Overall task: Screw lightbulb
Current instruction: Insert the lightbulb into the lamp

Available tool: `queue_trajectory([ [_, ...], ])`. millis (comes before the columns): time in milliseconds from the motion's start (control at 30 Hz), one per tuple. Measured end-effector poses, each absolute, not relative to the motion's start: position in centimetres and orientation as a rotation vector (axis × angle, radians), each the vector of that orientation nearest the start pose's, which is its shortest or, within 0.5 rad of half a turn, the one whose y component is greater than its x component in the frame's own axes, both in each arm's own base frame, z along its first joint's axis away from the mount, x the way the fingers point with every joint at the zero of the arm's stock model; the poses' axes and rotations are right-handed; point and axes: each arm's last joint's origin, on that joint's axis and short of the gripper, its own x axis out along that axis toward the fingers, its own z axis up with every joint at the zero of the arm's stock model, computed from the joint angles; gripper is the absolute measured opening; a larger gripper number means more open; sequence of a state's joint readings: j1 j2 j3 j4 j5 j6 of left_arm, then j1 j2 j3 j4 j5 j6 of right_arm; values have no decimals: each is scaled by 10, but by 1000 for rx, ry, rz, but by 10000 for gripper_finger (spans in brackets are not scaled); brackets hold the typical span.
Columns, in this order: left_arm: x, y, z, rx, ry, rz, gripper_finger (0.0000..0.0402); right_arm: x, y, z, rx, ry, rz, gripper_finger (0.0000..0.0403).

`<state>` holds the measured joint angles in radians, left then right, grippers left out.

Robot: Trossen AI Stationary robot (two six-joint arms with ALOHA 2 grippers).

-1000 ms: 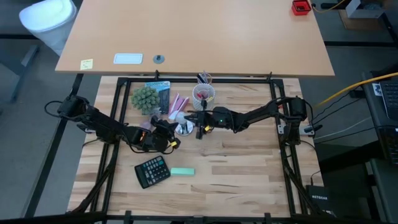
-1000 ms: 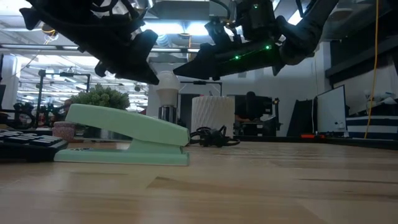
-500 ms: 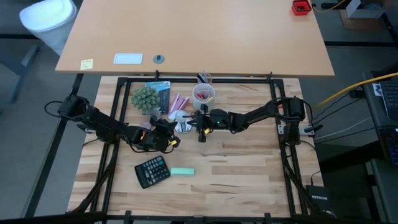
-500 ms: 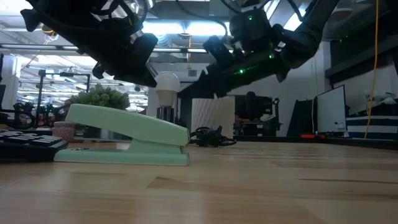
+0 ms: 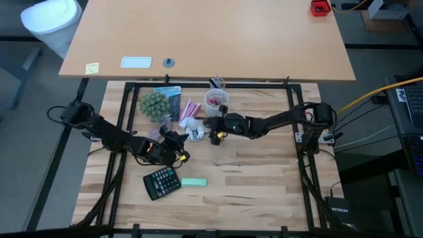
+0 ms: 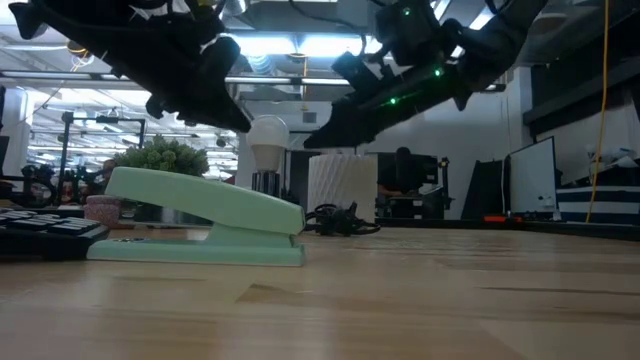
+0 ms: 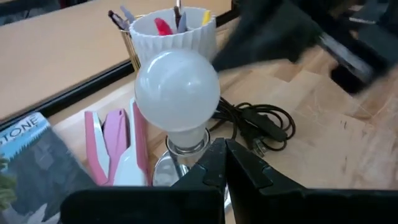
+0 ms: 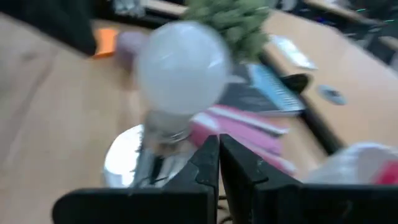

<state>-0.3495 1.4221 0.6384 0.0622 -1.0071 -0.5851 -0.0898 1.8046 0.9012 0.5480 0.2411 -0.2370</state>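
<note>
The lightbulb is white and round. It stands upright with its neck in a socket on a shiny silver disc base at the table's far middle. It also shows in the high view, the low view and the right wrist view. My left gripper is shut, raised on the bulb's near-left side, pointing at its neck. My right gripper is shut, on the bulb's right side, tipped down toward it. Both fingertips stand close to the bulb, and I see no touch.
A white ribbed pen cup stands just behind the bulb. A black cord lies coiled to its right and a pink stapler to its left. A green plant stands far left. A calculator and a mint stapler lie nearer.
My right gripper has moved a little toward the table's right edge, away from the bulb, and has turned a little. My left gripper has drawn back a little toward the table's left edge. The bulb has stayed upright on its base.
</note>
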Motion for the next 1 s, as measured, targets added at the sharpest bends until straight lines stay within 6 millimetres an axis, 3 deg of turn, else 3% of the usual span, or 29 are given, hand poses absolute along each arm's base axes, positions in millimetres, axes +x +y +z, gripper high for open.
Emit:
queue_trajectory([
  [400,254,-60,180,-80,360,776,0,366,-74,182,-121,278,-245,19],
  [733,257,-55,182,-85,346,791,0,368,-72,185,-120,221,-199,19],
  [1000,257,-55,182,-85,347,790,0,373,-73,176,-122,197,-202,19],
])
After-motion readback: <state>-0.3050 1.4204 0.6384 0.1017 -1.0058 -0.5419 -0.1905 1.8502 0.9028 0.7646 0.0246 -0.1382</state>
